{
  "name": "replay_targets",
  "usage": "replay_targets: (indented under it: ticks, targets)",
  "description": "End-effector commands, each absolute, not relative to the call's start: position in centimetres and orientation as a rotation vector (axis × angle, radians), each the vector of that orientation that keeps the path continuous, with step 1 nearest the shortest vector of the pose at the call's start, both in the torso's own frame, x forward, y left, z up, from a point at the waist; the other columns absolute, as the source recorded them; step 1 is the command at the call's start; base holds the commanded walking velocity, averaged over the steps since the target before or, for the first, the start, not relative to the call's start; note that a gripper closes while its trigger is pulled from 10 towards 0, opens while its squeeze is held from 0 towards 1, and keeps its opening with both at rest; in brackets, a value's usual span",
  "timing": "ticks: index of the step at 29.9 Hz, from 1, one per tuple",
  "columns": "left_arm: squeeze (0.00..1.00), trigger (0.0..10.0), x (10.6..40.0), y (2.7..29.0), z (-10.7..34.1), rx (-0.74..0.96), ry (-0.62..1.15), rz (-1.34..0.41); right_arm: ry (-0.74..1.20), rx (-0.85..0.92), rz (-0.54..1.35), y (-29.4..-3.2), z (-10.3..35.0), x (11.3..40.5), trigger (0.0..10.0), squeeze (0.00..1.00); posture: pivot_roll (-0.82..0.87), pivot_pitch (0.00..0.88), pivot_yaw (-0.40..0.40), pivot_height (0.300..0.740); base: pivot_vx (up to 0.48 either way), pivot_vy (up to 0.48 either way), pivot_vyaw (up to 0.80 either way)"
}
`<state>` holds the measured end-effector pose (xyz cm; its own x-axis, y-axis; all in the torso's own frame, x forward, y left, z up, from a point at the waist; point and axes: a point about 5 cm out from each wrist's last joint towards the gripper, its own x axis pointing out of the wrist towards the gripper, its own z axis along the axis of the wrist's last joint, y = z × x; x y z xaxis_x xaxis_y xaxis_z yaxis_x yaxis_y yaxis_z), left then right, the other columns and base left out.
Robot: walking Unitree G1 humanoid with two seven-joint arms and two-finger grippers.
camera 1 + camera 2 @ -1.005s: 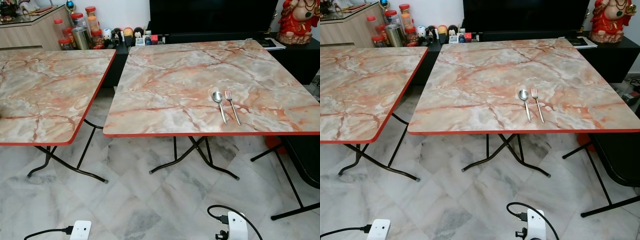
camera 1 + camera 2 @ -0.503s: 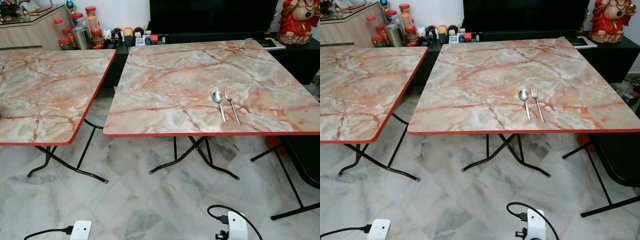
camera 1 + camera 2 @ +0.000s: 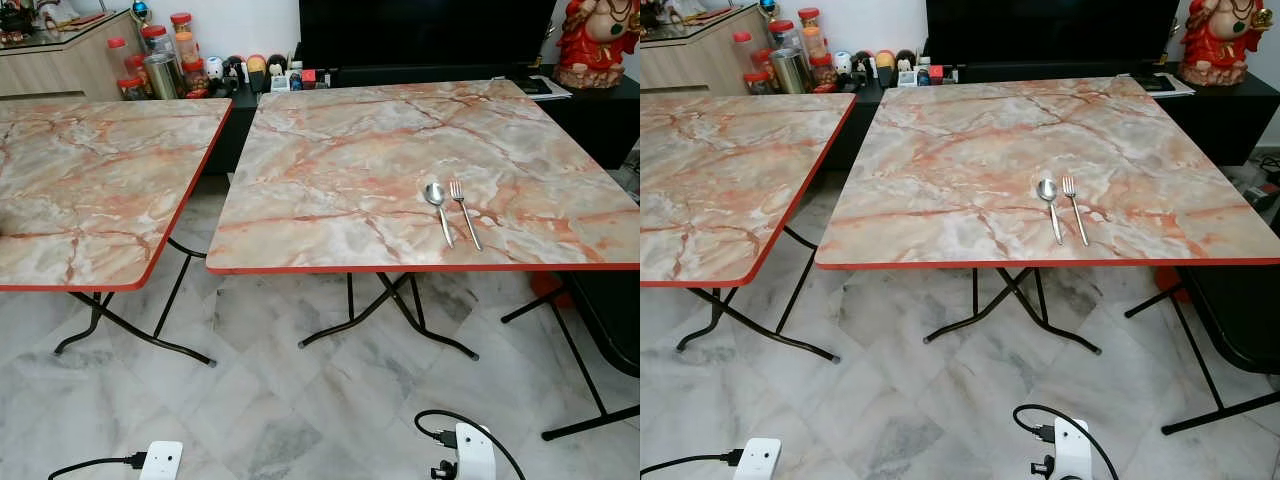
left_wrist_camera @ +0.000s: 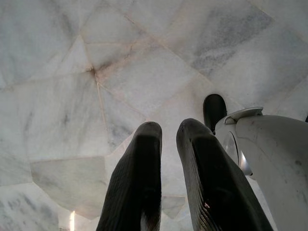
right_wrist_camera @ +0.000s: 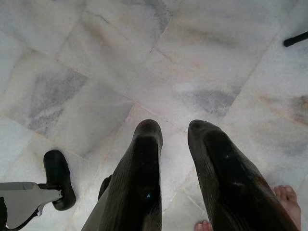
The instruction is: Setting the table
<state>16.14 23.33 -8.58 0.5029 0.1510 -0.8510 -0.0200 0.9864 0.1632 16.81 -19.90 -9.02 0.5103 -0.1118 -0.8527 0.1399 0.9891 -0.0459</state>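
Nothing has moved since the earlier frames: the tables, the cutlery and the view all sit as they did. Two folding tables stand side by side on a pale marble floor (image 3: pixel 300 410), each with a marbled pink-and-cream top, a red edge and black crossed legs. The right table (image 3: pixel 340 150) carries the cutlery; the left table (image 3: pixel 90 180) stands just beside it with a narrow gap between. One spoon (image 3: pixel 438 207) and one fork (image 3: pixel 464 213) lie near the front edge of the right table, slightly right of its middle. Both are plain silver metal, laid parallel and just beside each other without touching, bowl and tines pointing to the far edge, spoon on the left, fork on the right. Behind the tables a dark cabinet holds several jars (image 3: pixel 160 55) with red lids and a red figurine (image 3: pixel 595 40). The left gripper (image 4: pixel 166 134) hangs over the floor, its two black fingers slightly parted and holding nothing. The right gripper (image 5: pixel 173 132) hangs likewise, fingers a little apart and empty, with a person's bare toes (image 5: pixel 288 196) on the floor near it.
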Motion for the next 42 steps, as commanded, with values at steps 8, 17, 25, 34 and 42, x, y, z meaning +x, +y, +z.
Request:
replay_targets:
  ticks: [8,17,25,34,42]
  targets:
    - [0.00,10.0,15.85,22.77,-8.77,0.022,1.014,0.100,1.040,0.043,-0.204,-22.91,-9.40,14.20,10.0,0.00,-0.03,0.000,-0.016,0.740,0.000,0.000,0.00]
    - [0.00,10.0,15.90,22.74,-8.75,0.014,1.011,0.101,1.034,0.042,-0.196,-22.85,-9.37,14.28,10.0,0.00,-0.04,0.000,-0.019,0.740,0.000,0.000,0.00]
    - [0.00,10.0,15.99,22.77,-8.69,0.010,0.995,0.122,1.023,0.046,-0.195,-22.84,-9.27,14.52,10.0,0.00,-0.03,0.000,-0.022,0.740,0.000,0.000,0.00]
    - [0.00,10.0,16.06,22.95,-8.62,0.015,0.993,0.127,1.024,-0.012,-0.187,-22.96,-9.22,14.59,10.0,0.00,-0.03,0.000,-0.011,0.740,0.220,0.000,0.17]
    - [0.00,10.0,16.06,23.03,-8.61,0.017,0.997,0.126,1.024,0.031,-0.213,-22.98,-9.31,14.33,10.0,0.00,-0.03,0.000,-0.006,0.740,0.248,0.000,0.00]
